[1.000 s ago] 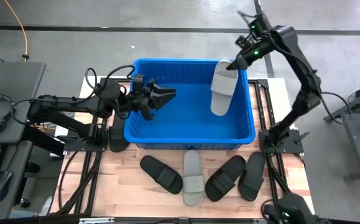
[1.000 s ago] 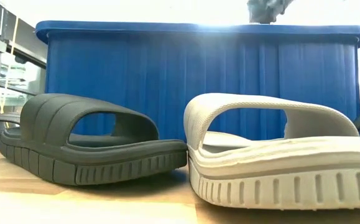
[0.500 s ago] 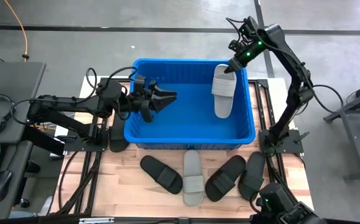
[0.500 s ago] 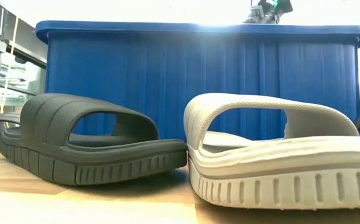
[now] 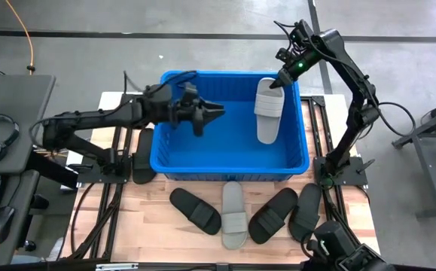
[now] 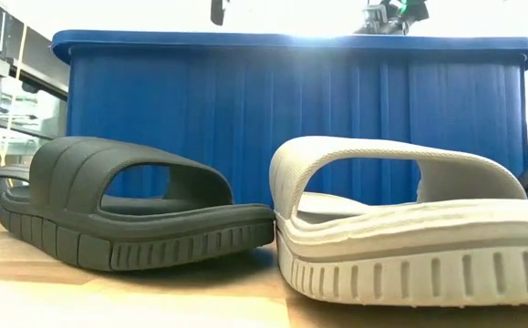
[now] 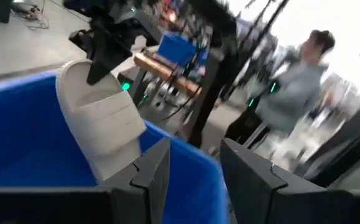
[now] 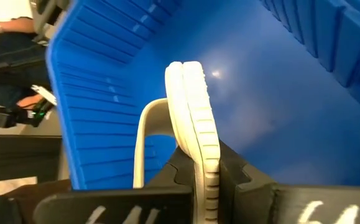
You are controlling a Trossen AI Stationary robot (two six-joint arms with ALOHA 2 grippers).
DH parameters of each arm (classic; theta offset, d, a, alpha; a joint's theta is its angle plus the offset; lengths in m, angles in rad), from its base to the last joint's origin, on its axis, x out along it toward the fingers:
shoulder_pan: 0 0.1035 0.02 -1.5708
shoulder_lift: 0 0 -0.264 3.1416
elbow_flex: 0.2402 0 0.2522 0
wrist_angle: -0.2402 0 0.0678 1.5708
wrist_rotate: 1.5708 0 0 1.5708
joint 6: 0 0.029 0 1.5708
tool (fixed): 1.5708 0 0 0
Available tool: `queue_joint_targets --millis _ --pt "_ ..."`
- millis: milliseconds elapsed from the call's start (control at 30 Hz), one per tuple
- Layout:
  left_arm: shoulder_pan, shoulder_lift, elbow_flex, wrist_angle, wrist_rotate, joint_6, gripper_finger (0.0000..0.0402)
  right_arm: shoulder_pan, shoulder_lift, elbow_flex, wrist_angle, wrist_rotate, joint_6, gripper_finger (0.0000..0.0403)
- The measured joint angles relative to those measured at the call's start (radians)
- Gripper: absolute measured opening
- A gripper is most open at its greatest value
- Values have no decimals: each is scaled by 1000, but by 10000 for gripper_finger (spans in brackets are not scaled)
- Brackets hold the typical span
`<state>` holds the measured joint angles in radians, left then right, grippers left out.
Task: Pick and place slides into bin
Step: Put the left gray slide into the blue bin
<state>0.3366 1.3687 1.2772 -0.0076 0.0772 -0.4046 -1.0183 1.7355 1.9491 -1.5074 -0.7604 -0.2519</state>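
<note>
The blue bin (image 5: 229,150) stands mid-table. My right gripper (image 5: 278,81) is over its far right corner, shut on a light grey slide (image 5: 266,113) that reaches down into the bin; the slide also shows in the left wrist view (image 7: 99,127). My left gripper (image 5: 216,111) is open and empty above the bin's left half. Three black slides (image 5: 195,211) (image 5: 272,215) (image 5: 306,212) and one light grey slide (image 5: 233,217) lie soles down on the table before the bin. Another black slide (image 5: 142,154) lies left of the bin. My right gripper pinches the grey slide's sole at its far end (image 8: 206,163) between its two fingers, one on the footbed and one on the underside. The fingers come slanting down from the far right. The slide hangs tilted below them inside the bin; whether its lower end touches the floor is hidden.
The bin's walls and rim (image 6: 291,41) stand high around the slide. In the low view a black slide (image 6: 127,205) and a grey slide (image 6: 409,228) lie close in front of the bin. A person (image 7: 291,81) is in the room beyond the table.
My right gripper has gone down and a little toward the table's left with the grey slide, whose upper end is still above the bin's rim. My left gripper has gone down and toward the table's right, farther over the bin, still open.
</note>
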Motion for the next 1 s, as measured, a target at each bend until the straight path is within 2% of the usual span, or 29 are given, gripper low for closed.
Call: queue_joint_targets --millis 100,167,267,367,467,533,833,1000 --pt "21 95 183 -198 5 162 134 10 0 0 1 -10 1 0" --pt "47 171 311 -342 10 217 134 16 0 0 5 -11 0 0" --pt "98 282 464 -490 67 224 134 27 0 0 5 -18 0 0" --pt "147 366 555 -536 190 187 134 34 0 0 3 -53 -11 0" --pt "185 424 592 -544 325 127 134 38 0 0 2 -24 -15 0" --pt "189 440 596 -550 355 118 134 38 6 0 -2 24 -16 0" --pt "178 444 596 -544 352 162 134 38 89 -1 -29 57 -26 0" --pt "178 444 596 -550 357 162 134 37 111 -1 -28 160 -26 0"
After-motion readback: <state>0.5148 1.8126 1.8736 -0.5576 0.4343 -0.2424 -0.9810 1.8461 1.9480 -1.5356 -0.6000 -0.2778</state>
